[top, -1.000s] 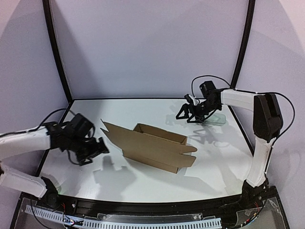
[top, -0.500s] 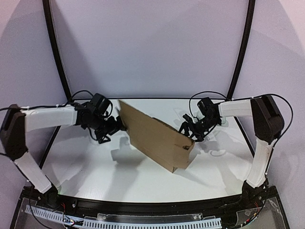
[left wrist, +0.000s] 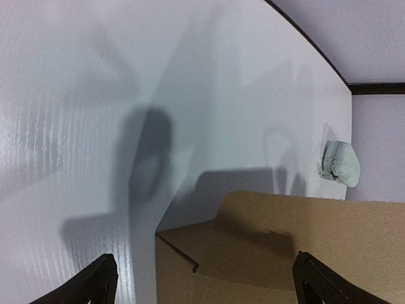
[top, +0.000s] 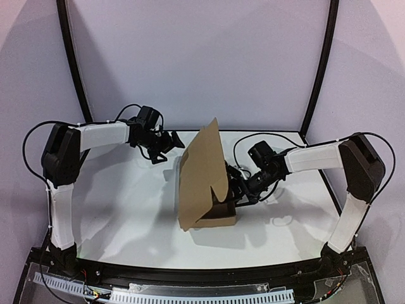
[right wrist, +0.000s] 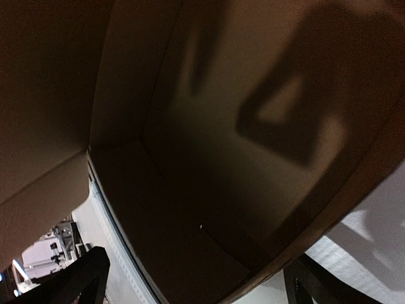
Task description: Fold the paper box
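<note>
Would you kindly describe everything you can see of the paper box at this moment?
The paper box is plain brown corrugated cardboard, die-cut and partly folded. Its large panel stands nearly upright mid-table, right edge notched, over a shallow folded base resting on the white table. The open right gripper reaches into its shadowed inside; whether it touches is unclear.

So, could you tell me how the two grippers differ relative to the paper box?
The left gripper hangs apart from the paper box, out in plain sight. The right gripper is tucked into the box's hollow, partly hidden behind its raised panel. Both have their fingers open.
</note>
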You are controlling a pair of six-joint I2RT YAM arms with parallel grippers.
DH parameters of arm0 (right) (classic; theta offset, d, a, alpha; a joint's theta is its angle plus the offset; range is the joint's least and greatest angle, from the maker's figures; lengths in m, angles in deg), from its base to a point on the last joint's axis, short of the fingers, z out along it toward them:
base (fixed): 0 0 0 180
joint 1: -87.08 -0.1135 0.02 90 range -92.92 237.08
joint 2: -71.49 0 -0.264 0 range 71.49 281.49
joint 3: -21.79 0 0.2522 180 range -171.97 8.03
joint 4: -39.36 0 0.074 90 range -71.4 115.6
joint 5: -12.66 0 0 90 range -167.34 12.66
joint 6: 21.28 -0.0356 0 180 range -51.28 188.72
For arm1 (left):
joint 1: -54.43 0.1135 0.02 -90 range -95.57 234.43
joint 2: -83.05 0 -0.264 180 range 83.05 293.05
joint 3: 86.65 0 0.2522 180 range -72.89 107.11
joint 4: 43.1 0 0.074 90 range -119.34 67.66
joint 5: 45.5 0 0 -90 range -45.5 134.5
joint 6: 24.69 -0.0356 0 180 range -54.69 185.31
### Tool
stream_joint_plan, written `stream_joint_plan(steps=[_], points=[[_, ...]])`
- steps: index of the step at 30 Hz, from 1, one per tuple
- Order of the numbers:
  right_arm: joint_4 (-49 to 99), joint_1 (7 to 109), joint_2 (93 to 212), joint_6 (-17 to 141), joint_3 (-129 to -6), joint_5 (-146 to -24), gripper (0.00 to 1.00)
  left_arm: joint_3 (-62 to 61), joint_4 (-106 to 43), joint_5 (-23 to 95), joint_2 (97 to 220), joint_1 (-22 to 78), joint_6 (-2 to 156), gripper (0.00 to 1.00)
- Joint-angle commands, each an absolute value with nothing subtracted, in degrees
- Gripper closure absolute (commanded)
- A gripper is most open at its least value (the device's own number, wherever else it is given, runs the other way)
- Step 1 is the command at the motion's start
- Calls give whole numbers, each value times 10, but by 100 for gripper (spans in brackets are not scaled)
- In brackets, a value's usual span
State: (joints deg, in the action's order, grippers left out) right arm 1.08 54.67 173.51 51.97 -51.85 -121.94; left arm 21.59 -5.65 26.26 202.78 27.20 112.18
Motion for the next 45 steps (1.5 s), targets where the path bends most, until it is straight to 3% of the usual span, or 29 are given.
stream_joint_plan(steps=[1, 10, 16, 22, 26, 30, 36, 45], points=[[91, 511, 1715, 510, -508, -1242, 2, 258, -43, 214, 2046, 274, 1099, 1], [110, 454, 1758, 533, -556, -1257, 2, 299, -44, 210, 2058, 315, 1085, 1], [56, 487, 1705, 577, -556, -1125, 2, 335, 56, 312, 2002, 343, 1038, 1], [39, 596, 1678, 576, -569, -1126, 2, 176, 84, 432, 1844, 343, 1059, 1], [3, 619, 1728, 579, -660, -1107, 2, -55, 38, 416, 1691, 341, 1110, 1], [-17, 613, 1800, 576, -746, -1156, 3, -207, 14, 400, 1598, 306, 1173, 1], [-35, 581, 1865, 601, -830, -1128, 3, -242, 134, 476, 1560, 201, 1227, 1], [-46, 565, 1956, 558, -942, -1096, 3, -287, 173, 453, 1559, 81, 1241, 1]])
